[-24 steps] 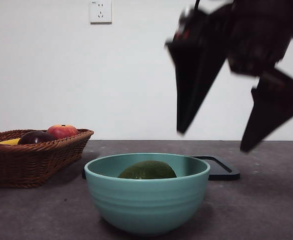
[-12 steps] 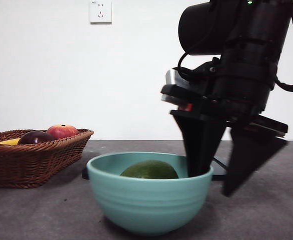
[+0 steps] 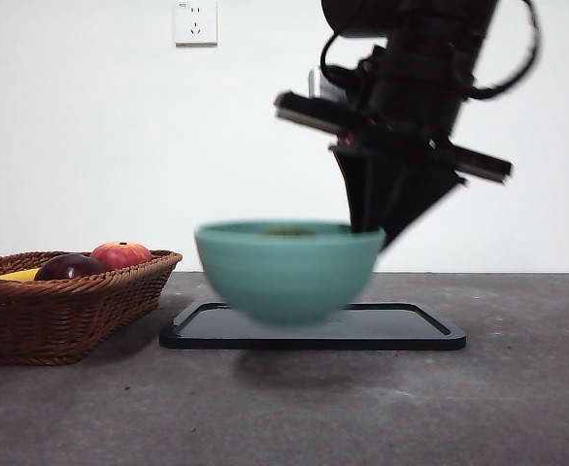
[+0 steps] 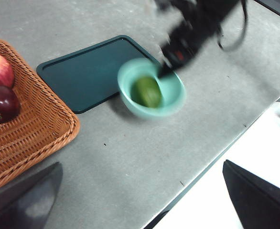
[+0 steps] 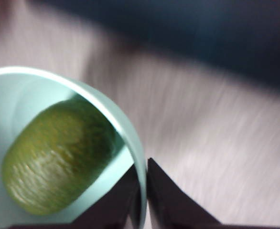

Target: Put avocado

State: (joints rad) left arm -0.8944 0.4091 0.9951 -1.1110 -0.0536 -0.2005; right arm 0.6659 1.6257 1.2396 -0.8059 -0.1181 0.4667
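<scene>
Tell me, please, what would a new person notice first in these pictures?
First, the teal bowl hanging in the air above the dark tray, with the avocado inside it. The right gripper holds it by the rim, one of the fingers outside the wall and the other inside. To one side stands a wicker basket with a red apple and a dark purple fruit.

Claw [image 3: 374,231] pinches blurred, seemingly airborne teal bowl's [image 3: 286,272] rim.
</scene>
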